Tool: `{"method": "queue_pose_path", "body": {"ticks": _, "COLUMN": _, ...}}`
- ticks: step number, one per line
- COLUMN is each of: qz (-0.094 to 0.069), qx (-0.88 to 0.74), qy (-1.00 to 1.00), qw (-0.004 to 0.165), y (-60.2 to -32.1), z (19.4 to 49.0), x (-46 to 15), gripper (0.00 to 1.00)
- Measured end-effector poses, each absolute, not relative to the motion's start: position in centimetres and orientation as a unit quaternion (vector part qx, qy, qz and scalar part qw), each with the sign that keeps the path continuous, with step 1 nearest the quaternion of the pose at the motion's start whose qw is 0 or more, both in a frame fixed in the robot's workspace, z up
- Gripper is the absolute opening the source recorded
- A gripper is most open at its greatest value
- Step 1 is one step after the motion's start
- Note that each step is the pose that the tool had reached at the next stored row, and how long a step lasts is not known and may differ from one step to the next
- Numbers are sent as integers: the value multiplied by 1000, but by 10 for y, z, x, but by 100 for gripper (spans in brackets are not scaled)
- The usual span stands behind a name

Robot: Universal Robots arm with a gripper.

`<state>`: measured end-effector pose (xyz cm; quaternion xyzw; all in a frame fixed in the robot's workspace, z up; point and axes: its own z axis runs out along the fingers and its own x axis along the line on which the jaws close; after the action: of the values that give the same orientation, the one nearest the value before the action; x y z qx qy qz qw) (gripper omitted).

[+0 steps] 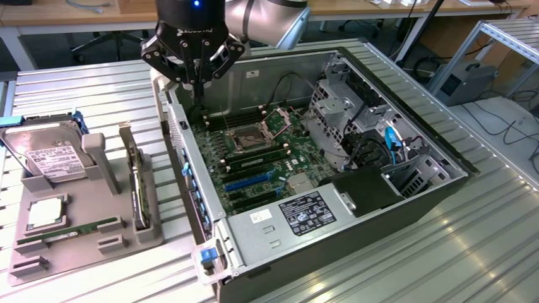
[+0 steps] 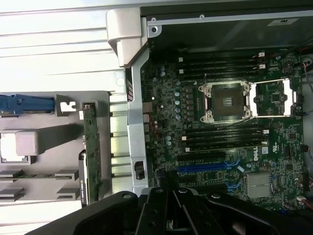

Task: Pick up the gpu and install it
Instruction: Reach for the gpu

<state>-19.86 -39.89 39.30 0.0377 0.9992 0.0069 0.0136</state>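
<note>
One grey holder [image 1: 84, 249] lies to the exterior view's left of the open computer case [image 1: 396, 221], carrying a hard drive [image 1: 50, 158] and a green memory stick [image 1: 72, 228]. The gpu [image 1: 137, 189] stands edge-on in the holder's slot nearest the case, untouched. The gripper [image 1: 199, 88] hangs over the case's far corner on the holder's side, above the motherboard [image 1: 269, 158], fingers clenched together and gripping nothing.
</note>
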Motion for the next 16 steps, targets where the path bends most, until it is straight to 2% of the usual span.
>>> {"method": "queue_pose_path", "body": {"ticks": 16, "qz": 5, "qx": 38, "qy": 999, "qw": 14, "y": -399, "z": 393, "x": -205, "gripper": 11}}
